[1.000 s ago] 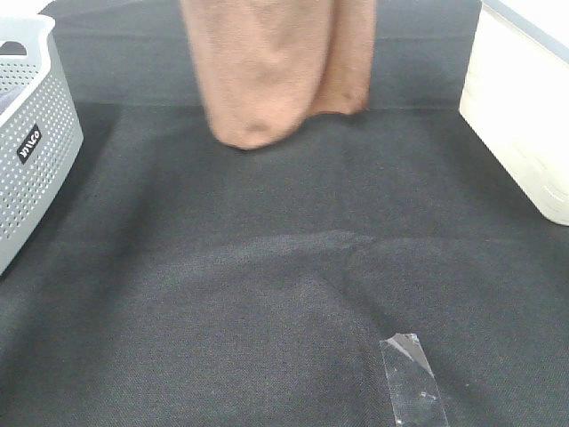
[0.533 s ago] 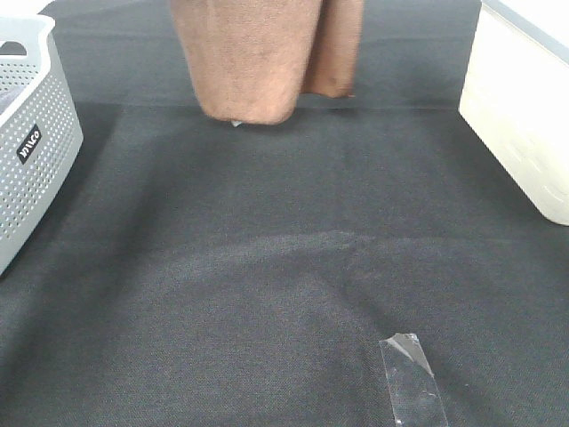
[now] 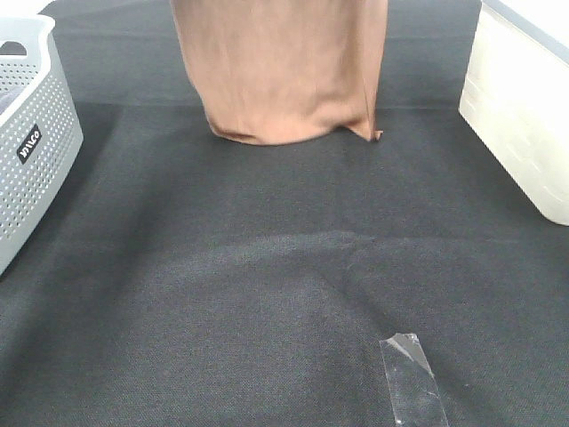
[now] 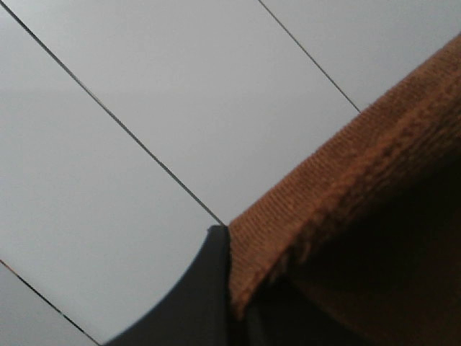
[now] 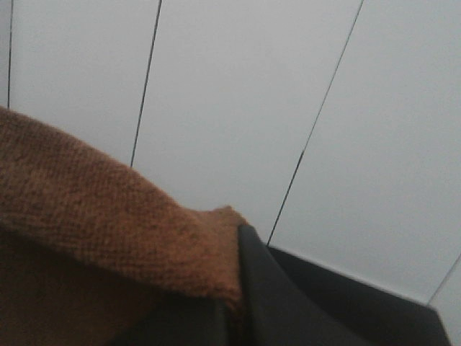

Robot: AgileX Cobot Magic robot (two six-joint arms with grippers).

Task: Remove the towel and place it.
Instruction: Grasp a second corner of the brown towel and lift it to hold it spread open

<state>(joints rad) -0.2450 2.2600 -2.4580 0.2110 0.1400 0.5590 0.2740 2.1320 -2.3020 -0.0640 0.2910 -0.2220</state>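
Left claw (image 4: 234,288) is clamped on the towel (image 3: 280,71) at its stitched hem, and the right claw (image 5: 234,306) is pinched on the hem the same way, so both are closed on cloth. Neither claw shows in the high view.

So the towel hangs as a wide brown curtain at the far middle of the surface (image 3: 267,285). Its bottom edge is right down at the surface, with one corner poking out to the right. Can't tell if it's actually touching.

Handling-wise I'd guess it's light, totally floppy and grippy terry, nothing fragile. It'll swing and drag, and it'll bunch wherever it lands. The hem at the top corners looks like the spot to hold, thicker and less likely to slip out.

Reading material is slim. The grey perforated basket (image 3: 36,133) on the left has a little black label (image 3: 28,144), something like "MYLCO", but I wouldn't swear to the first letter. The white bin (image 3: 524,116) on the right is blank, and so is the clear tape (image 3: 411,378) up front.
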